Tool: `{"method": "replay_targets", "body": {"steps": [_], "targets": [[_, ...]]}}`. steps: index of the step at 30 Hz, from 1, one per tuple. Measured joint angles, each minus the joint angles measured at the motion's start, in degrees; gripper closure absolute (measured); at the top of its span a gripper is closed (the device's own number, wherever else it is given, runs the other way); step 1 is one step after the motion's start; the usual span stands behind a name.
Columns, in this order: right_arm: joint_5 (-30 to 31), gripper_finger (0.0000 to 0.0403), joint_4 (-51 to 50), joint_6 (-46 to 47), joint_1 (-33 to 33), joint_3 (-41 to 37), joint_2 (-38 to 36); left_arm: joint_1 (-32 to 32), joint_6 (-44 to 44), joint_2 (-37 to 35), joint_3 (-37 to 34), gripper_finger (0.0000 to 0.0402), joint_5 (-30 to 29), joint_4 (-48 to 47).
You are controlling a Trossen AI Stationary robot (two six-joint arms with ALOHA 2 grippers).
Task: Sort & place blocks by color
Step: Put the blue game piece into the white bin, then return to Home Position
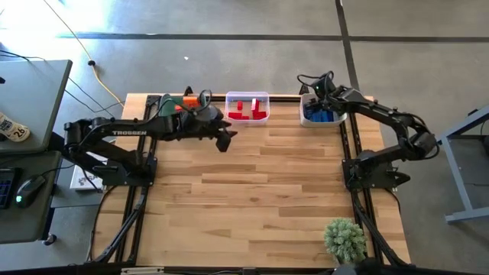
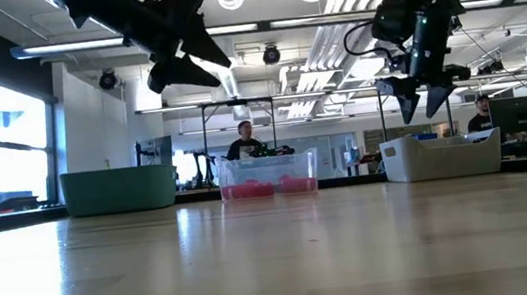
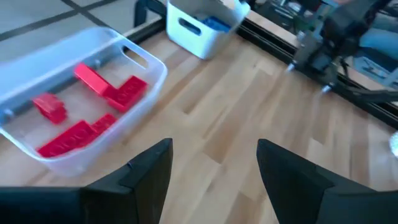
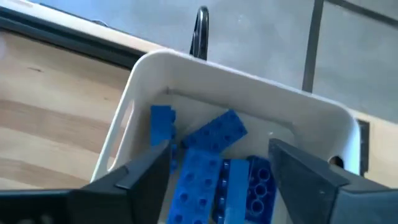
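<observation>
Seemingly all blocks sit binned: red blocks (image 1: 246, 109) in the clear bin (image 1: 265, 98), blue blocks (image 4: 214, 171) right of it. My left gripper (image 3: 214, 171) and right gripper (image 4: 221, 168) hover open, empty. They look light, rigid; I'd pinch flat sides.

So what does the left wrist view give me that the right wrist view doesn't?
Only the left wrist view shows the clear bin holding the red blocks, bare tabletop past it, the open left gripper and the right arm. Only the right wrist view looks straight down on the open right gripper over the blue blocks. Both show the white bin.
</observation>
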Motion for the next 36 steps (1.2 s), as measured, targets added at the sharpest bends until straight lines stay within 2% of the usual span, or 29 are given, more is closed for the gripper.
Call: {"method": "replay_targets", "body": {"steps": [3,6,12,16,19,23,26,31,36], "targets": [[0.00,0.0129,-0.17,-0.64,-0.32,1.17,0.00,-2.05,-2.07,0.00,-1.75,0.0179,-0.84,2.67],[-1.68,0.0114,-0.83,-0.63,-0.29,2.89,0.00,-3.69,-4.56,-1.08,-2.84,0.0179,-0.75,5.14],[-12.70,0.0111,-2.57,1.13,0.69,8.27,0.00,-7.12,-2.80,-6.07,-2.84,0.0179,-1.92,4.56],[-18.86,0.0110,-2.48,1.31,3.38,12.62,0.00,-9.53,-1.35,-11.25,-2.84,0.0179,-5.47,-1.13],[-18.23,0.0110,-2.41,1.54,6.57,15.60,0.00,-11.93,-1.17,-15.10,-2.86,0.0179,-9.10,-7.27],[-13.22,0.0110,-1.82,2.37,11.04,18.50,0.00,-15.44,0.48,-19.27,-4.10,0.0179,-12.07,-9.62],[-12.64,0.0109,-1.26,1.99,14.12,19.93,0.00,-17.49,0.18,-23.65,-9.86,0.0179,-12.46,-4.88],[-12.81,0.0109,-0.44,4.74,18.41,20.00,0.00,-20.28,-0.37,-32.67,-21.76,0.0179,-9.14,2.59],[-10.90,0.0109,-0.41,7.00,22.53,20.00,0.00,-21.49,0.93,-42.13,-30.78,0.0179,-7.90,7.79]]}}
